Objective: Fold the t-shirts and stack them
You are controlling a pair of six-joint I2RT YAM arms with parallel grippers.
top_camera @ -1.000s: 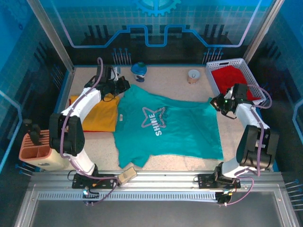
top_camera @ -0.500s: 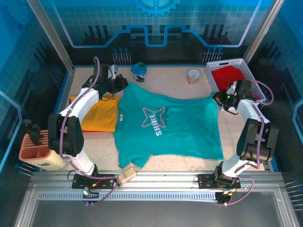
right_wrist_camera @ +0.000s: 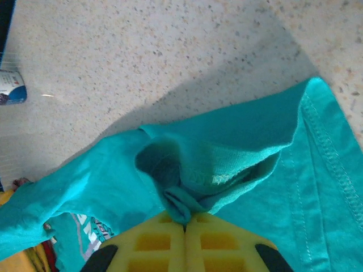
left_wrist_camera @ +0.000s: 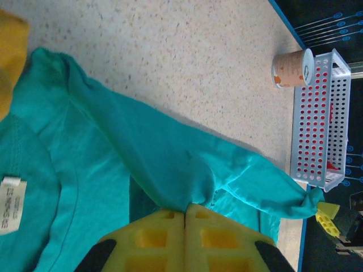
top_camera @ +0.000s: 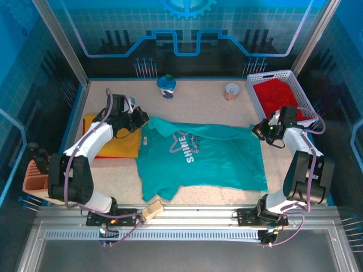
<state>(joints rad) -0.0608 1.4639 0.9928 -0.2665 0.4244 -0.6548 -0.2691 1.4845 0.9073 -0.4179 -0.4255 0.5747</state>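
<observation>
Teal tee [top_camera: 204,156] lies spread on the table [top_camera: 210,99], just left of the basket [top_camera: 251,90], its far edge lifted into a fold. Left gripper [left_wrist_camera: 185,214] is clamped tight on that edge at the corner farthest from the basket. Right gripper [right_wrist_camera: 185,218] pinches the corner nearest it. Red tee [top_camera: 278,93] sits inside the basket; yellow tee [top_camera: 116,141] lies well left of it, folded, it seems.
</observation>
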